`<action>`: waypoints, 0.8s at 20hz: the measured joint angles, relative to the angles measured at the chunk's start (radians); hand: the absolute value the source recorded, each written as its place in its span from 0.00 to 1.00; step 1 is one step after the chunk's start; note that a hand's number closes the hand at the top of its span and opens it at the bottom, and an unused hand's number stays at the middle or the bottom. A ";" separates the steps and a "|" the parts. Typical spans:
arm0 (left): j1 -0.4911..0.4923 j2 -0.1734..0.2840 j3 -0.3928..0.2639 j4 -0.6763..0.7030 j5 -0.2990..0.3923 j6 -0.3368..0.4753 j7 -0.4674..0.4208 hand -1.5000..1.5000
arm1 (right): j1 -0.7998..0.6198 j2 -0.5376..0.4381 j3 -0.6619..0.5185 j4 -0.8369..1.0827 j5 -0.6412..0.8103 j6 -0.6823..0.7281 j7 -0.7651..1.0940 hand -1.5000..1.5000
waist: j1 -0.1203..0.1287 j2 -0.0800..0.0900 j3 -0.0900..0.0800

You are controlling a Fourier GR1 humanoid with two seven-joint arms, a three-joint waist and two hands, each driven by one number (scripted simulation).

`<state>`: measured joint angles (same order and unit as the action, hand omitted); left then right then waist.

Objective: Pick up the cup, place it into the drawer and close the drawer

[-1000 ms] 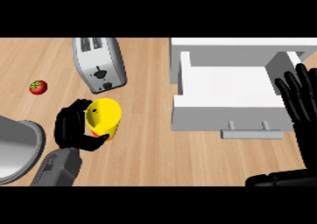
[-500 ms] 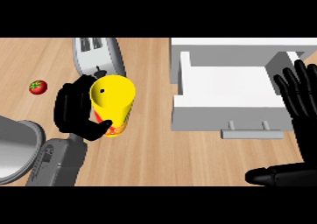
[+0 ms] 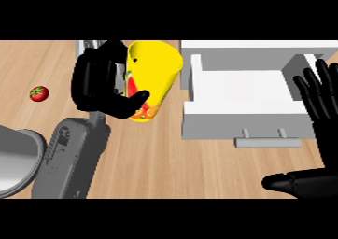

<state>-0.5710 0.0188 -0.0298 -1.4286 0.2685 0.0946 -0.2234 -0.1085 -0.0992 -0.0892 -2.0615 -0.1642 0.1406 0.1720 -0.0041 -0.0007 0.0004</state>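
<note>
My left hand (image 3: pixel 102 81) is curled round a yellow cup (image 3: pixel 154 74) with red and orange marks near its base. The cup is lifted off the wooden counter and fills the upper middle of the head view, just left of the drawer. The white drawer (image 3: pixel 241 114) stands pulled open at the right, its inside bare, its handle (image 3: pixel 267 140) facing me. My right hand (image 3: pixel 327 100) rests open at the right edge beside the drawer, fingers up, with its thumb low at the bottom right.
A silver toaster (image 3: pixel 89 46) lies mostly hidden behind my left hand and the cup. A small red tomato (image 3: pixel 38 93) sits on the counter at the left. A grey round pot or bowl (image 3: pixel 10 158) fills the lower left corner.
My left hand has raised the cup higher and carried it to the right, toward the drawer; it now looks larger. The right hand has stayed in place.
</note>
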 measured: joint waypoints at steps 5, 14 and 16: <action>-0.158 -0.004 0.001 0.111 -0.039 0.062 0.031 1.00 | 0.018 0.006 0.017 -0.035 0.007 -0.004 0.018 0.00 | -0.006 0.001 0.000; -0.364 -0.017 -0.016 0.304 -0.061 0.132 0.065 1.00 | 0.016 -0.004 -0.008 -0.004 -0.008 0.012 -0.009 0.00 | -0.008 0.002 0.000; -0.401 -0.017 -0.028 0.357 -0.061 0.147 0.060 1.00 | 0.026 -0.004 -0.009 -0.008 -0.009 0.016 -0.013 0.00 | -0.010 0.002 0.000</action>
<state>-0.9718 0.0014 -0.0578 -1.0715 0.2075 0.2411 -0.1639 -0.0822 -0.1030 -0.0982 -2.0696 -0.1730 0.1562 0.1590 -0.0142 0.0017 0.0003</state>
